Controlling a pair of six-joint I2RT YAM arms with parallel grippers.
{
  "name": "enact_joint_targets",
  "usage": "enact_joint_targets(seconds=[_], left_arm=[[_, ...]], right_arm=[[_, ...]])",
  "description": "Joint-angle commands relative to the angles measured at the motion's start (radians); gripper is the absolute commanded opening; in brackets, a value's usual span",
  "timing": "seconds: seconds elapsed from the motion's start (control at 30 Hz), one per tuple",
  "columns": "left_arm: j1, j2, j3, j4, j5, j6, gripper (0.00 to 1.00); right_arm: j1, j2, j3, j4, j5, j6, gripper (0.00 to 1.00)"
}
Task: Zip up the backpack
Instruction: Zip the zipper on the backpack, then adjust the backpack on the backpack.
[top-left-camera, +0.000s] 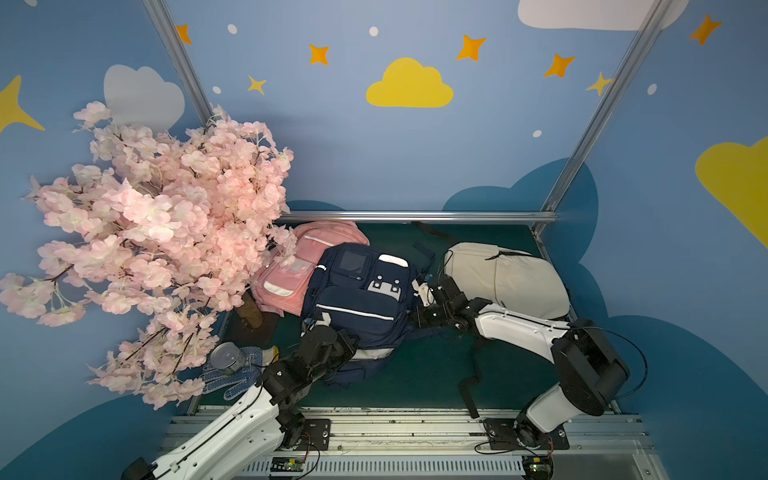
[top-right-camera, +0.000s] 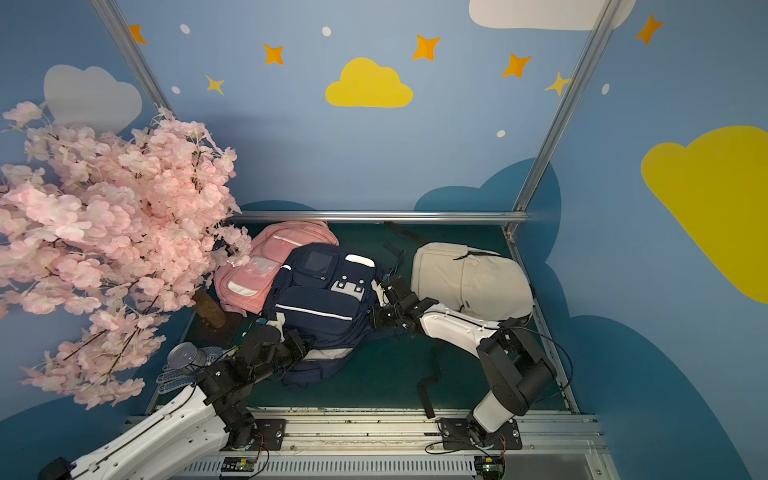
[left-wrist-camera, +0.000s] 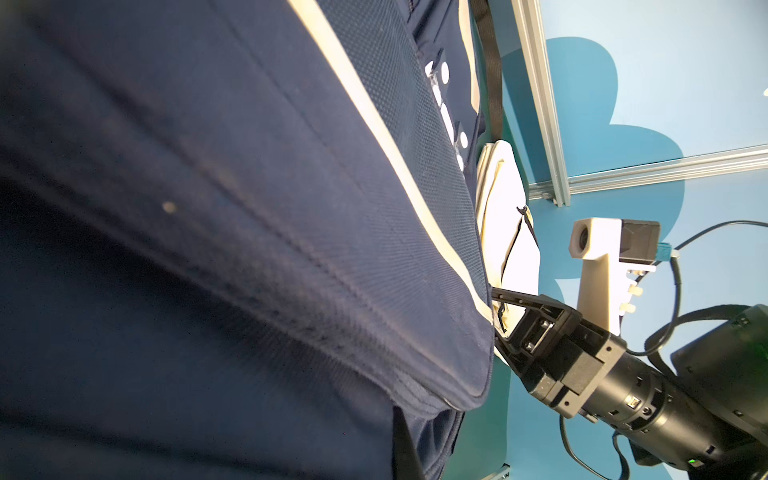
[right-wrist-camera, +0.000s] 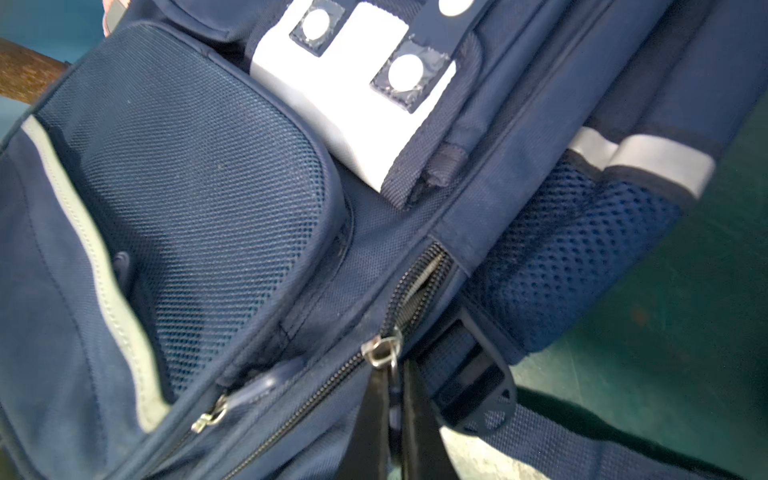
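Backpacks share the green table (top-left-camera: 415, 374): the navy backpack (top-left-camera: 357, 299) lies in the middle with its front pockets up. A pink backpack (top-left-camera: 299, 266) is partly tucked under its far-left edge, and a beige backpack (top-left-camera: 507, 278) sits apart on the right. The right gripper (right-wrist-camera: 394, 372) reaches in at the navy bag's right side, its fingers clamped together on the pull tab (right-wrist-camera: 393, 365) of the zipper slider (right-wrist-camera: 380, 350). On one side of the slider the teeth are meshed. On the other, a short stretch (right-wrist-camera: 419, 286) gapes open up to the zipper's end. The left gripper (top-left-camera: 313, 327) presses against the bag's near-left corner with its jaws together, but its wrist view shows mostly navy fabric, so I cannot tell what they pinch. A blossom tree (top-left-camera: 158, 232) fills the left, with a tin can (top-left-camera: 227, 357) and gloves (top-left-camera: 232, 376) at its foot.
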Motion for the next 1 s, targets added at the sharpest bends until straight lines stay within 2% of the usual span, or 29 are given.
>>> enact_joint_targets(seconds=[0.0, 0.13, 0.2, 0.23, 0.4, 0.53, 0.63, 0.73, 0.9, 0.97], left_arm=[[0.006, 0.003, 0.009, -0.082, -0.035, 0.059, 0.1], [0.009, 0.047, 0.025, -0.101, -0.06, 0.105, 0.17], [0.013, 0.074, 0.028, -0.103, -0.065, 0.126, 0.21], [0.016, 0.088, 0.032, -0.108, -0.065, 0.138, 0.25], [0.018, 0.093, 0.072, -0.157, -0.061, 0.186, 0.56], [0.033, 0.046, 0.177, -0.262, -0.093, 0.268, 0.7], [0.091, 0.057, 0.265, -0.317, -0.082, 0.364, 0.77], [0.185, 0.132, 0.335, -0.369, -0.036, 0.451, 0.8], [0.321, 0.206, 0.338, -0.384, -0.074, 0.527, 0.84], [0.376, 0.228, 0.318, -0.36, -0.101, 0.553, 0.89]], right_arm=[[-0.048, -0.009, 0.019, -0.042, 0.171, 0.003, 0.0], [-0.031, -0.059, 0.012, -0.058, 0.175, -0.006, 0.0], [-0.029, -0.08, 0.007, -0.064, 0.175, -0.006, 0.05], [-0.029, -0.091, 0.005, -0.069, 0.172, -0.008, 0.11], [-0.026, -0.142, -0.008, -0.103, 0.158, -0.01, 0.4], [-0.025, -0.203, -0.039, -0.126, 0.157, 0.0, 0.57], [-0.026, -0.233, -0.063, -0.135, 0.157, 0.04, 0.6], [-0.03, -0.236, -0.106, -0.097, 0.184, 0.126, 0.61], [-0.053, -0.223, -0.147, -0.017, 0.226, 0.135, 0.61], [-0.061, -0.197, -0.131, -0.02, 0.223, 0.142, 0.62]])
